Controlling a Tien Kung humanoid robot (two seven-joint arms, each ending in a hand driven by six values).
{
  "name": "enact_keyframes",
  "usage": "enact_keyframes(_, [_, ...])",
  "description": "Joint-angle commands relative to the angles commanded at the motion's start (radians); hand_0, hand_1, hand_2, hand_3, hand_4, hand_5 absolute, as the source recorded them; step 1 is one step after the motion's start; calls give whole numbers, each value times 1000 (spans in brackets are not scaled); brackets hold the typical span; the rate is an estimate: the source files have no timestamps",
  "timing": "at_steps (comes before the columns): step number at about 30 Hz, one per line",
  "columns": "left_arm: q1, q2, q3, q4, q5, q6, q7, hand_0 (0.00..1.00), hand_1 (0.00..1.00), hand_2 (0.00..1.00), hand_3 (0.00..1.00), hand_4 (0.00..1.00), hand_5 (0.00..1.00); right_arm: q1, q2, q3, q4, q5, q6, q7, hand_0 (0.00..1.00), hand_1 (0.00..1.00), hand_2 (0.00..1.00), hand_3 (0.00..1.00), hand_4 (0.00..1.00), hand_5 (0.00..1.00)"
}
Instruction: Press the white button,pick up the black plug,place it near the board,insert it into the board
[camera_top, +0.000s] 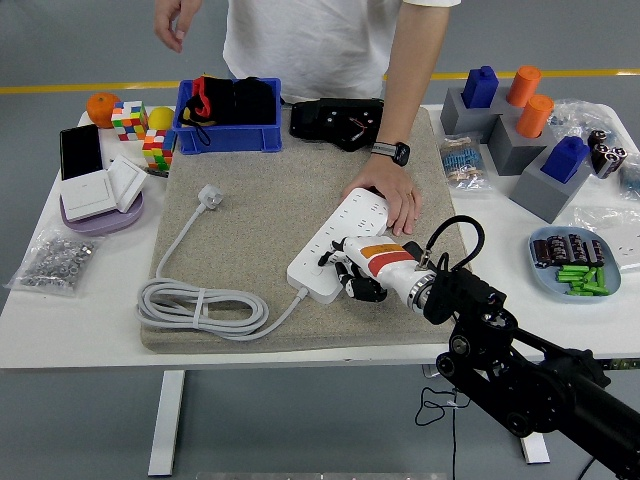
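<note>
A white power strip (340, 243) with a pale grey coiled cord (200, 305) and white plug (208, 195) lies on a beige mat (255, 215) atop a white table (75, 320). The right hand (358, 270) is white with black fingers and an orange-red band, on a black arm (530, 380). At 10 o'clock: a blue bin (228, 130), an orange ball (101, 107), multicoloured puzzle cubes (128, 118) and a lilac tray (100, 215). At 2 o'clock: grey blocks (515, 150) topped with blue and orange pieces. At 3 o'clock: a light blue plate (548, 275) bearing green pieces (583, 280). The person wears a white shirt (310, 40) and a black watch (394, 152).
</note>
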Motion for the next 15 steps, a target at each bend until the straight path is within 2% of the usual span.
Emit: enact_keyframes(15, [-3,-1,3,0,-3,0,-1,685,676,658,685,560,194,-1,-8,5,67,9,10,-12,2,2,37,655,338,2])
